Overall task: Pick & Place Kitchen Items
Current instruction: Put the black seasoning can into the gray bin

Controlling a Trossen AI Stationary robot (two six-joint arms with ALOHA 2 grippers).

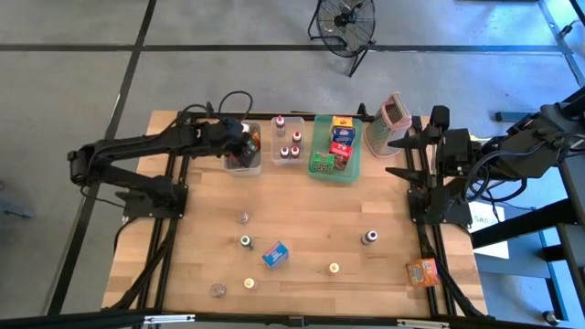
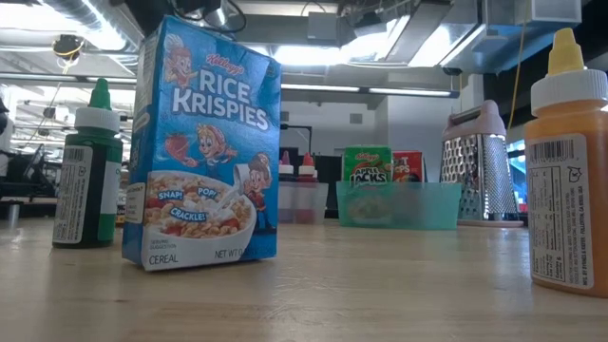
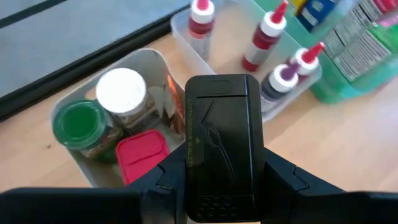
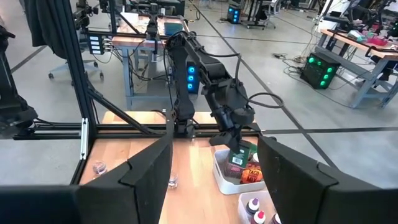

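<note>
Over the far-left clear bin (image 1: 243,164), my left claw (image 3: 217,186) is clamped on a dark jar (image 3: 219,143); next I judge lowering and releasing, while the right claw (image 4: 211,180) waits, fingers apart.

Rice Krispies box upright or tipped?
Upright: the Rice Krispies box stands on its bottom edge on the table, print reading level.
</note>
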